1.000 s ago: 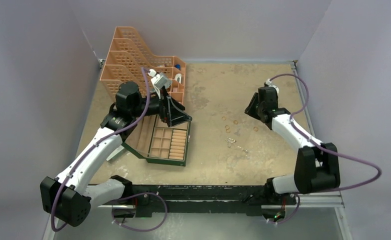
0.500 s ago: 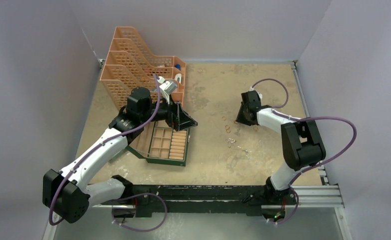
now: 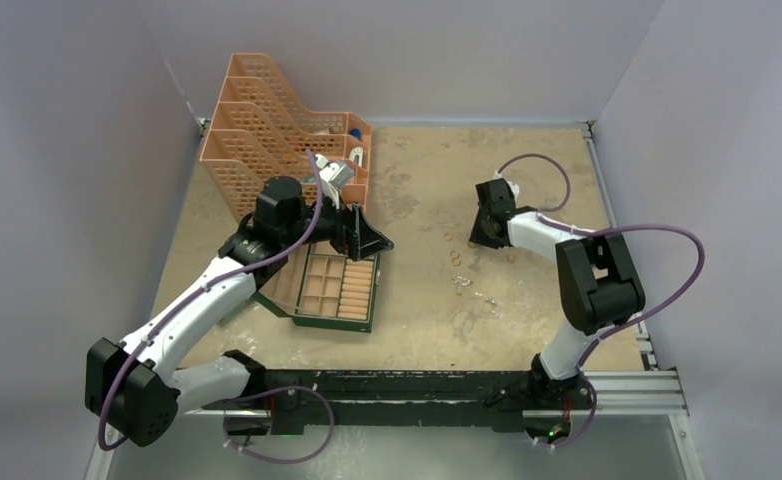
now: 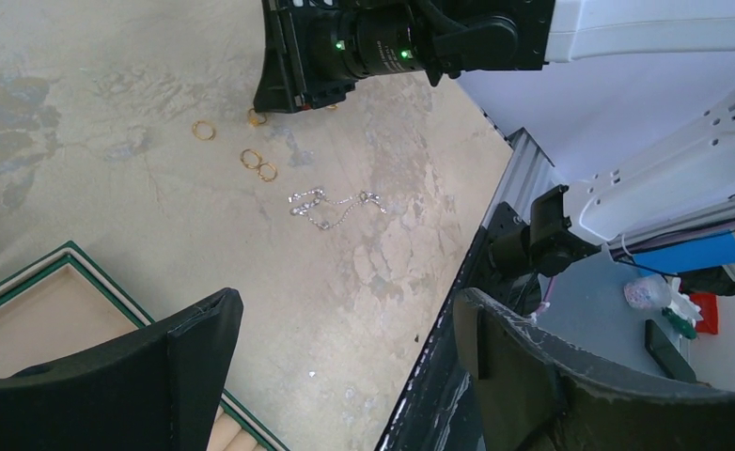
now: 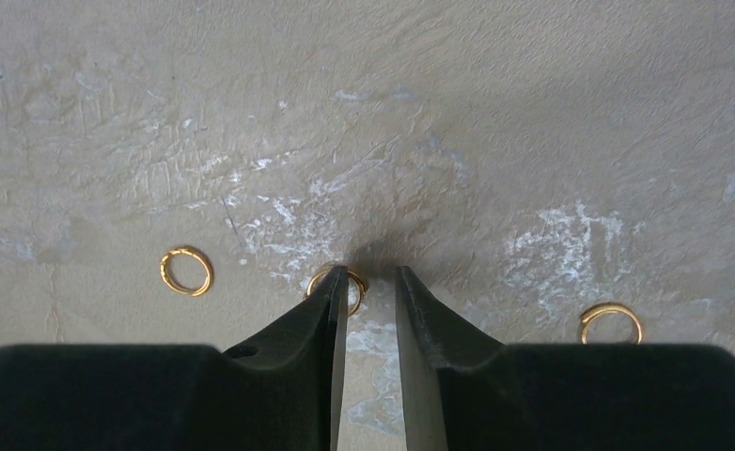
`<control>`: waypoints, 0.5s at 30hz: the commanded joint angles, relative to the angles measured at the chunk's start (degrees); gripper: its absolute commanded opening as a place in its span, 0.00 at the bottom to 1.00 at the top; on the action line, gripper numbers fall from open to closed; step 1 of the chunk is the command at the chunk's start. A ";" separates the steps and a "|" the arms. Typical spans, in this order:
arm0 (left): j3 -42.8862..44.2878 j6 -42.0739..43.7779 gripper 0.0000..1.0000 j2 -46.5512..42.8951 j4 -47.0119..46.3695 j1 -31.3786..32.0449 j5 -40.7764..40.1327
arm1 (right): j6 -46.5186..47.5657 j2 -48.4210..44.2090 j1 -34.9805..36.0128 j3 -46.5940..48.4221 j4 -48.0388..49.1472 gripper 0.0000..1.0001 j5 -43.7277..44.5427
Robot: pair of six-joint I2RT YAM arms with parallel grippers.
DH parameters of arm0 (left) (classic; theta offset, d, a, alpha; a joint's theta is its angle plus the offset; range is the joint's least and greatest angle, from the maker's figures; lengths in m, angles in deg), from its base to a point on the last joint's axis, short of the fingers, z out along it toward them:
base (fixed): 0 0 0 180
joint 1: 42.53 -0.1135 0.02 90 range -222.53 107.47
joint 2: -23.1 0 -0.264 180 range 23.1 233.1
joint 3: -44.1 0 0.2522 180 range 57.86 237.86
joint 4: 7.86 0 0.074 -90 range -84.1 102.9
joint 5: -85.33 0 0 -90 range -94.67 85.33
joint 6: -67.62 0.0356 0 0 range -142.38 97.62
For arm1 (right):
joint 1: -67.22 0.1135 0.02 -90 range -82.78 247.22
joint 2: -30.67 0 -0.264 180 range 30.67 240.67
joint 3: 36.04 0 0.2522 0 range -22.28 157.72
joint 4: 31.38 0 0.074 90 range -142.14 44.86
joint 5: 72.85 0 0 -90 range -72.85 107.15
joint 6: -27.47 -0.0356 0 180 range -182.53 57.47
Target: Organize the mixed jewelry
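Several tiny gold rings lie on the tan table right of centre, one of them [image 3: 449, 238] just left of my right gripper [image 3: 478, 238]. A silvery chain [image 3: 464, 285] lies nearer me. In the right wrist view my right gripper [image 5: 371, 274] is down at the table with its jaws a narrow gap apart. Its left fingertip rests over one gold ring [image 5: 358, 291]. Other rings lie to the left [image 5: 186, 271] and right [image 5: 611, 319]. My left gripper [image 3: 369, 240] is open and empty above the green box [image 3: 312, 318]. Its view shows the rings [image 4: 250, 158] and the chain [image 4: 336, 205].
An orange mesh desk organiser [image 3: 267, 120] stands at the back left, behind the left arm. The green box has small compartments and ring rolls. The black table rail [image 4: 458, 310] runs along the near edge. Walls close in on three sides.
My right gripper has moved left and down onto the cluster of rings, its arm swinging round. My left gripper moved down slightly over the box.
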 commanded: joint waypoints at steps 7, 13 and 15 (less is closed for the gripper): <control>-0.42 1.53 0.81 -1.14 -0.88 0.27 -2.43 | 1.28 2.34 2.17 3.59 -4.72 0.23 7.80; -0.52 1.59 0.80 -1.27 -0.34 0.30 -3.20 | 1.88 3.80 2.91 4.78 -6.09 0.20 8.00; -0.56 1.57 0.80 -1.29 -0.07 0.30 -3.68 | 1.99 3.79 2.91 4.74 -6.16 0.20 7.16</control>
